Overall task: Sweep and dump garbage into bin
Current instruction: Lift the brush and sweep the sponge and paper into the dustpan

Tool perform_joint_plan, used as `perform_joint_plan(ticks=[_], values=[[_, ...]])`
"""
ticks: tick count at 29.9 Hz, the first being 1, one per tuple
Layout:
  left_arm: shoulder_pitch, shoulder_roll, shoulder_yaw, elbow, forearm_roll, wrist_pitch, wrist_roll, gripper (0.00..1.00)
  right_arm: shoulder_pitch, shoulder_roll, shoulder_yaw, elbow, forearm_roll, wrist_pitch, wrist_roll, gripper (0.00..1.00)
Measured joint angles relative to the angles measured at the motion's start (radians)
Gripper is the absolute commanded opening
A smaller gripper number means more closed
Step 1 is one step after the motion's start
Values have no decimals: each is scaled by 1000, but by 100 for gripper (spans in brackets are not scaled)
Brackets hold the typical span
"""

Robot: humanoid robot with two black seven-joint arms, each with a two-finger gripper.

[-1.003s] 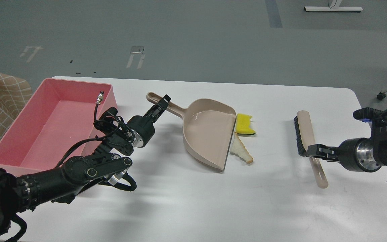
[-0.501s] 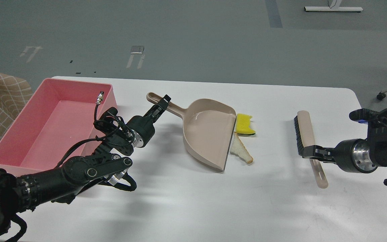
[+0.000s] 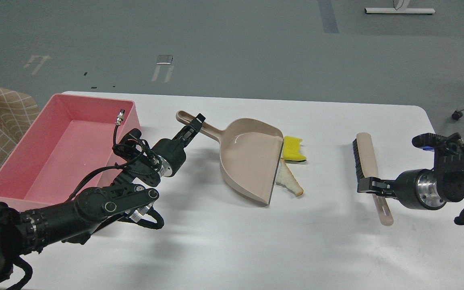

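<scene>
**On a white table: both arms at their tools, garbage lying between**

From the robot's head, looking down: a white table [image 3: 232, 241] holds everything. At far left sits the bin [image 3: 61, 147], a shallow pink tub with nothing visible in it. Right of it, at the centre, a beige dustpan [image 3: 250, 155] lies flat, its handle running up and left, its open mouth facing right.

The garbage sits right at that mouth. The yellow sponge chunk [image 3: 293, 148] lies just beside the pan's lip, nearer the far side; the bread slice [image 3: 290, 182] touches or nearly touches the lip on the near side.

The left gripper [image 3: 193, 125] is at the dustpan handle, its fingers on either side of it and seemingly clamped, though they are too small and dark to be sure.

Well to the right lies a brush [image 3: 368, 171], long axis running away from the robot, dark bristles facing left toward the garbage. The right gripper [image 3: 371, 187] reaches in from the right at the brush's middle, fingers around the handle, apparently gripping.

The garbage lies left of the brush, so the sweep would likely run leftward into the pan. Bare table lies between them; nothing blocks the path.
</scene>
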State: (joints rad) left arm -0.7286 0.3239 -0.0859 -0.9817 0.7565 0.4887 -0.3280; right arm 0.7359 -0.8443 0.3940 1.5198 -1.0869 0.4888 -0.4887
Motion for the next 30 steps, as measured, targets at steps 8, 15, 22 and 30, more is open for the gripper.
perform_joint_plan(ticks=[8,15,22,30], values=[[0,0,0,0,-1,0,1,0,1,-5,-7,6,3,0,0,28],[0,1,0,0,-2,0,1,0,5,-10,-7,16,3,0,0,5],[-1,0,0,1,-2,0,1,0,12,-16,4,62,7,0,0,2],[-4,0,0,3,-3,0,2,0,11,-15,7,119,11,0,0,1]])
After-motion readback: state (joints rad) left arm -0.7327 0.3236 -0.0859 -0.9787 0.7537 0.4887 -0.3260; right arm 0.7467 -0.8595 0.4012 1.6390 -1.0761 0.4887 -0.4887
